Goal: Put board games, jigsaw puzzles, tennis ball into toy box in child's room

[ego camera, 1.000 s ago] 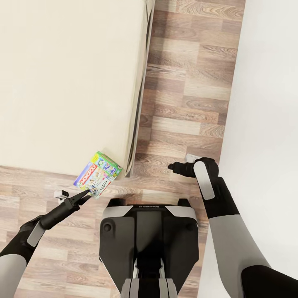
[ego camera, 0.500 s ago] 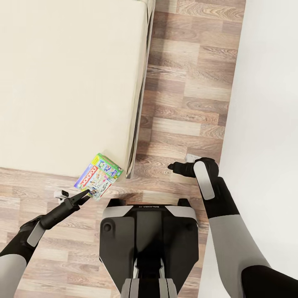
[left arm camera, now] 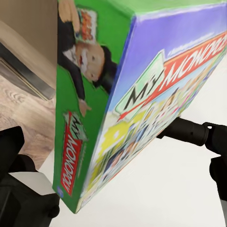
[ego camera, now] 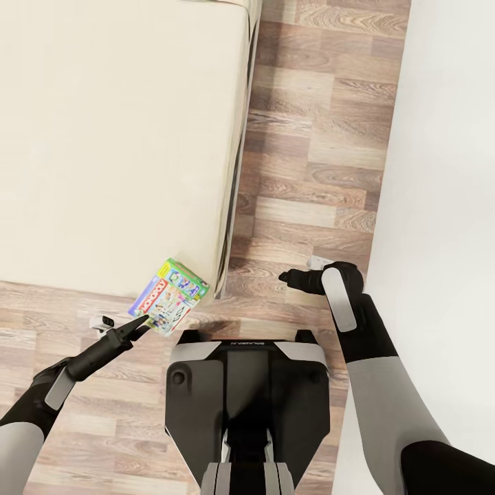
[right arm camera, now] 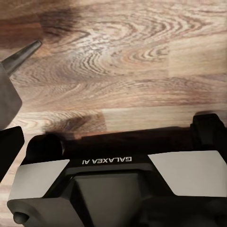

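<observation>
Head view: Monopoly carton [ego camera: 168, 297] in left pincer [ego camera: 139, 323].

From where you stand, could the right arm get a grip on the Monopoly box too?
Probably not easily: the Monopoly box is held by the left gripper across the robot's base, while the right gripper hangs near the wall.

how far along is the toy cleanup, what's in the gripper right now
One toy is in hand: the left gripper holds the purple-and-green Monopoly carton above the wood-plank floor, off the cream-topped bed's corner. The right gripper carries nothing. Left: taking this carton to the toy box; progress on the other toys cannot be judged here.
</observation>
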You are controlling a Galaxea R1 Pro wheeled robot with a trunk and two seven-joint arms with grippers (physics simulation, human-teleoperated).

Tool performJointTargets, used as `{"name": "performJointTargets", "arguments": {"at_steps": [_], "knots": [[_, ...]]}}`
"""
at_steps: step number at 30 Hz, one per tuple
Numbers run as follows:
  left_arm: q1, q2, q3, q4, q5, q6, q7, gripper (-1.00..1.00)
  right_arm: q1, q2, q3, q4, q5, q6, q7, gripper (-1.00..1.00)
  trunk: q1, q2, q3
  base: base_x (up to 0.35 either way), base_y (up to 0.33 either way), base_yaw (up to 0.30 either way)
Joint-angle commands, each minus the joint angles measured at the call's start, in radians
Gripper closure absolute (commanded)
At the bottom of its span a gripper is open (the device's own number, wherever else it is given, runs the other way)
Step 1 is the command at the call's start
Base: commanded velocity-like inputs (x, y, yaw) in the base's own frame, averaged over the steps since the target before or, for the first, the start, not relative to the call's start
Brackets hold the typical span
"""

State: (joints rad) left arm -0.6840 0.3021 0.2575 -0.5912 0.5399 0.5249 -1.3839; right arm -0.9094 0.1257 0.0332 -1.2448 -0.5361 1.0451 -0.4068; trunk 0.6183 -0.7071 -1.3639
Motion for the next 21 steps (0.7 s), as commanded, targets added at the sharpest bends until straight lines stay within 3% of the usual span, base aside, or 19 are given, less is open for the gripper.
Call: {"name": "performJointTargets", "arguments": {"at_steps": [1,21], "knots": [[0.000,0.000,0.000,0.000,0.002,0.011,-0.003,-1.00,0.000,0.000,0.001,-0.001,-0.010,0.002,-0.010,-1.00,0.000,-0.001,-0.001,0.013,0.019,0.000],[0.000,0.000,0.000,0.000,0.002,0.011,-0.003,-1.00,0.000,0.000,0.001,0.003,-0.010,0.002,-0.010,-1.00,0.000,-0.001,-0.007,0.002,0.003,0.013]]}}
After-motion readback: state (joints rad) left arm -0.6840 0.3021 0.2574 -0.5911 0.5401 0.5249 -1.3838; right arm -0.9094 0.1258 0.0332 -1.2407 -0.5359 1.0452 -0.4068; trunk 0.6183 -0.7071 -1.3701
